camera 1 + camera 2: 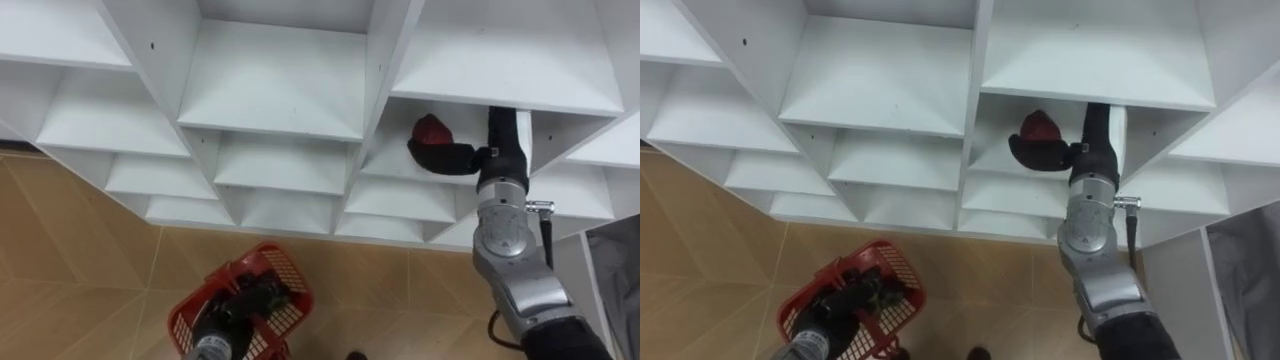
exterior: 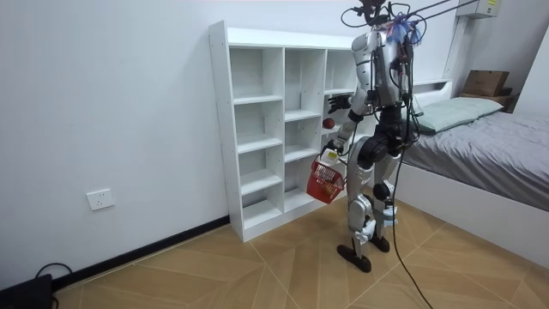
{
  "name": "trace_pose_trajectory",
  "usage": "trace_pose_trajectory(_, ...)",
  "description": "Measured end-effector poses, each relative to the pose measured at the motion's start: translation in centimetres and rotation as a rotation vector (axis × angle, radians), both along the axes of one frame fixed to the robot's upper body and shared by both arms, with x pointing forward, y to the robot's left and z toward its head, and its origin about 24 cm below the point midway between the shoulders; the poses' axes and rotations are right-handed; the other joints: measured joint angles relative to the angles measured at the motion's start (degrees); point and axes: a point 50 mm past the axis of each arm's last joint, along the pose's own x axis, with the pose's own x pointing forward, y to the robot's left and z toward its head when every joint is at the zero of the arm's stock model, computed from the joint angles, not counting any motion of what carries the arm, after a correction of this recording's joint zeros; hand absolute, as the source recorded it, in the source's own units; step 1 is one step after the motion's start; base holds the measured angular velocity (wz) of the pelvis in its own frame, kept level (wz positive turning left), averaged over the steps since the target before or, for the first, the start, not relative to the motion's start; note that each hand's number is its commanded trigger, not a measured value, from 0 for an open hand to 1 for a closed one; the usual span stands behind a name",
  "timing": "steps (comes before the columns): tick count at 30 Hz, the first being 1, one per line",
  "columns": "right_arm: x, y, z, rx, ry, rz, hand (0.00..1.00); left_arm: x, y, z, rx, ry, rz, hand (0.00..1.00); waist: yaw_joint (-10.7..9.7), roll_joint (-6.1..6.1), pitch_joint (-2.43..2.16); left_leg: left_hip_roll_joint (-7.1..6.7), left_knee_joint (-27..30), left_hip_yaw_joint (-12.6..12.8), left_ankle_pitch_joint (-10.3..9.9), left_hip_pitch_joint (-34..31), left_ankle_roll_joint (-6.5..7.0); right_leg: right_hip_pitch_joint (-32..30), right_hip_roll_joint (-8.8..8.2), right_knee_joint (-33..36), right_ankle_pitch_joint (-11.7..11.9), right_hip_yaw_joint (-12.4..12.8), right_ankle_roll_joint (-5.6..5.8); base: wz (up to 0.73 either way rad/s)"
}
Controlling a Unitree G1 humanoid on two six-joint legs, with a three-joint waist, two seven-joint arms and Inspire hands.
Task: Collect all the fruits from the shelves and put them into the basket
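Observation:
I stand facing the white closet (image 1: 280,110) of open compartments. A red fruit (image 1: 432,129) sits in a compartment of the right column. My right hand (image 1: 447,157) reaches into that compartment, its dark fingers open at the fruit's near and lower side. Low at the left, my left hand (image 1: 243,299) is shut on the handle of a red mesh basket (image 1: 291,266), which hangs over the wooden floor. In the right eye view the fruit (image 1: 1039,124) shows just above the right hand (image 1: 1042,152), and the basket (image 1: 897,259) hangs lower left. The room view has the basket (image 2: 324,182) hanging at my thigh.
The other compartments in sight hold nothing. A bed (image 2: 480,129) with grey bedding stands close behind me at the room view's right; its grey edge (image 1: 615,270) shows at the lower right. Open wooden floor (image 2: 214,266) lies along the wall at the room view's left.

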Motion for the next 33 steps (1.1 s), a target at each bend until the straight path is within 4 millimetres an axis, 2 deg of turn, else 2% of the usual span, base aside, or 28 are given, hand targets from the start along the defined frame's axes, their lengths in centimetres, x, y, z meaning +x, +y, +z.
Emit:
trace_pose_trajectory(9,0.3,-0.5,-0.9,-0.017,0.048,-0.035,0.0,-0.2,0.0,-0.3,-0.003,0.023,0.001,1.0,0.83,-0.01,0.01,0.04,0.06,0.03,0.0,-0.17,0.0,-0.07,-0.01,0.07,0.01,-0.21,-0.01,0.0)
trace_pose_trajectory(18,-0.2,-1.5,-3.1,0.012,0.155,-0.074,0.0,-0.3,0.2,-0.7,-0.002,0.041,-0.013,1.0,2.4,0.0,0.0,0.08,0.51,0.02,-0.01,-1.05,0.0,-0.53,-0.24,0.27,0.02,-1.41,-0.02,0.04)
trace_pose_trajectory(22,0.0,-1.9,-3.9,0.077,0.21,-0.08,0.0,-0.3,0.5,-0.8,0.007,0.053,-0.014,1.0,3.09,0.06,0.02,0.1,0.5,0.0,0.01,-1.24,0.01,-0.71,-0.27,0.32,0.04,-1.52,-0.05,0.0)
trace_pose_trajectory(27,0.3,-2.1,-4.0,0.085,0.228,-0.07,0.0,-0.2,0.6,-0.7,0.004,0.053,-0.014,1.0,3.16,0.21,0.12,0.09,0.47,-0.14,0.01,-1.42,0.02,-0.77,-0.35,0.23,0.04,-1.89,-0.04,0.01)
trace_pose_trajectory(33,0.6,-3.7,-3.8,0.041,0.24,-0.107,0.0,-0.2,0.5,-0.7,-0.008,0.044,-0.023,1.0,4.12,0.42,0.25,0.05,0.48,-0.35,0.01,-1.58,0.02,-0.78,-0.4,0.18,0.04,-2.13,-0.04,0.01)
